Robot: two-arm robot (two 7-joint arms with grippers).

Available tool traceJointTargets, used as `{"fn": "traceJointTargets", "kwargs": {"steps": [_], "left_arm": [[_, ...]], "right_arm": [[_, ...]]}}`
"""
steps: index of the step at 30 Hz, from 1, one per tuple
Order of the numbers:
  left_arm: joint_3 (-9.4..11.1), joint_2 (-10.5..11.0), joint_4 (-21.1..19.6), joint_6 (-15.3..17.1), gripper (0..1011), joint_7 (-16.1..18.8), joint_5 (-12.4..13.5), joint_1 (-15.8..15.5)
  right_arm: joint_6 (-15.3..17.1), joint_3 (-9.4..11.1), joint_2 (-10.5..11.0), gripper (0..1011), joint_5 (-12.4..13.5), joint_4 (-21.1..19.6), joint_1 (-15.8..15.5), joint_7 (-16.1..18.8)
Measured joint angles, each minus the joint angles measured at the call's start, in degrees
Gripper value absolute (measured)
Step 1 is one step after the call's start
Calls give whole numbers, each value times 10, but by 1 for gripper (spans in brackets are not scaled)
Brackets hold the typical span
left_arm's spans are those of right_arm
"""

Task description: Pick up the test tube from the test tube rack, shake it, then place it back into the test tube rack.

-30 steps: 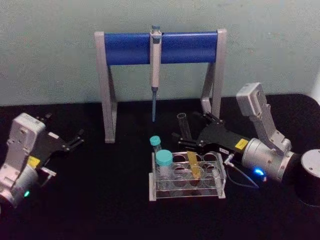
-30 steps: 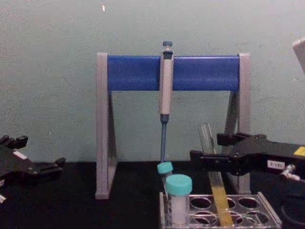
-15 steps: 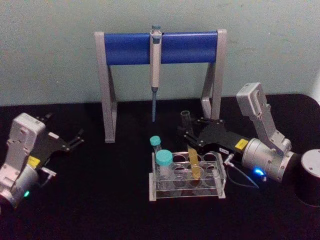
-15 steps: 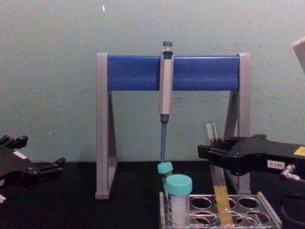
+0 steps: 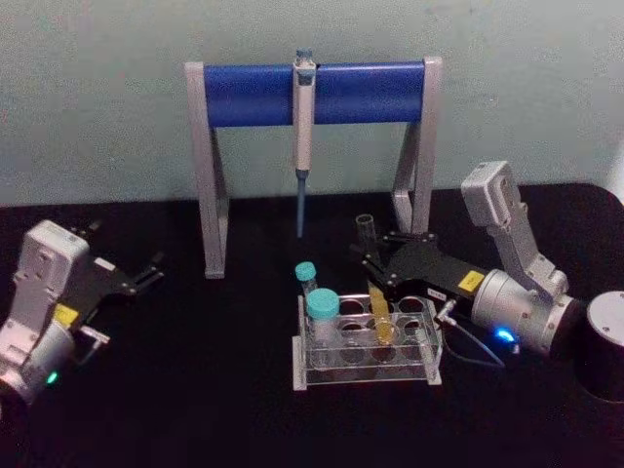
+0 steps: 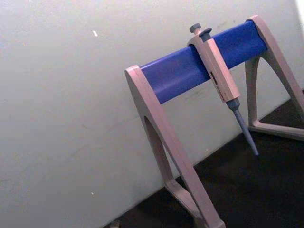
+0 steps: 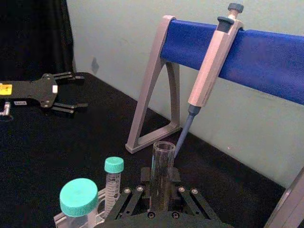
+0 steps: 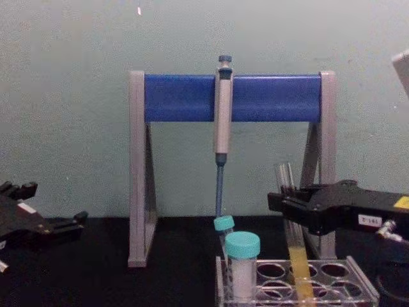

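Black tabletop (image 5: 195, 390), pale wall behind; your right gripper (image 5: 373, 268) is clamped on the test tube (image 8: 297, 265), whose base sits in the test tube rack (image 5: 429, 366); lift straight up, clearing the hole before shaking; left gripper (image 5: 151, 271) rests open, well apart.

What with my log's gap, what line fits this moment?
right gripper: shut on test tube; test tube: in test tube rack; left gripper: open, parked
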Motion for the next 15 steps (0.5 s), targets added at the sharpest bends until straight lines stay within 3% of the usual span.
{"fn": "traceJointTargets", "kwargs": {"steps": [15], "left_arm": [[0, 0, 0, 0, 1001, 0, 0, 0]], "right_arm": [[0, 1, 0, 235, 4, 0, -1, 6]]}}
